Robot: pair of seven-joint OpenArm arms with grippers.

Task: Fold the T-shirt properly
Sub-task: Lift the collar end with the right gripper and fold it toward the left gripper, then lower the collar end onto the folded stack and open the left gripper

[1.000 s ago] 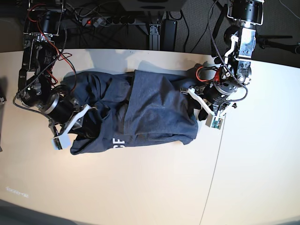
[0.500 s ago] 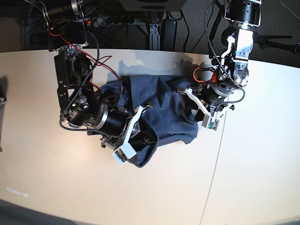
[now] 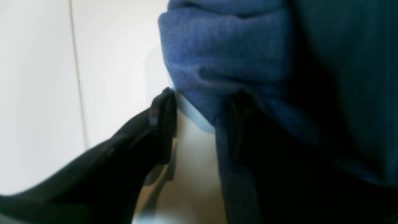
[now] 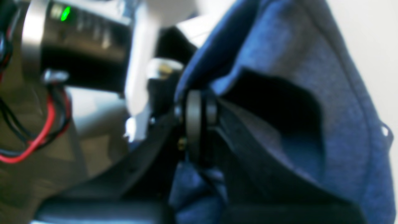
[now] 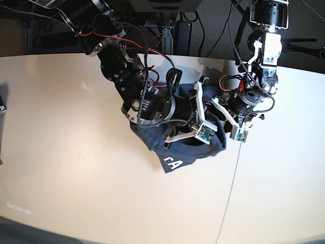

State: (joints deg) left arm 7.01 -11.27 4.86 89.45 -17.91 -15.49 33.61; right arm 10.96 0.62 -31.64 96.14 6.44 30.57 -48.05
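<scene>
The blue-grey T-shirt (image 5: 175, 147) lies bunched in a heap at the middle right of the table, with white letters "FA" on its lower edge. My right gripper (image 5: 205, 109) reaches over the heap and is shut on a fold of the T-shirt (image 4: 279, 102), with cloth pinched between its fingers (image 4: 194, 124). My left gripper (image 5: 219, 122) stands open at the heap's right edge. In the left wrist view one black finger (image 3: 161, 124) rests over bare table, while the T-shirt (image 3: 217, 46) drapes against the other. The two grippers are very close together.
The beige table (image 5: 76, 168) has a seam (image 5: 231, 193) running down its right part. Cables and a power strip (image 5: 122, 23) hang beyond the far edge. A dark object (image 5: 2, 107) sits at the left edge. The left arm's body (image 4: 77, 46) fills the right wrist view's left side.
My right arm has swept from the table's left to the right, carrying the shirt's left side over the rest. The spread shirt is now a compact heap. The left arm barely moved.
</scene>
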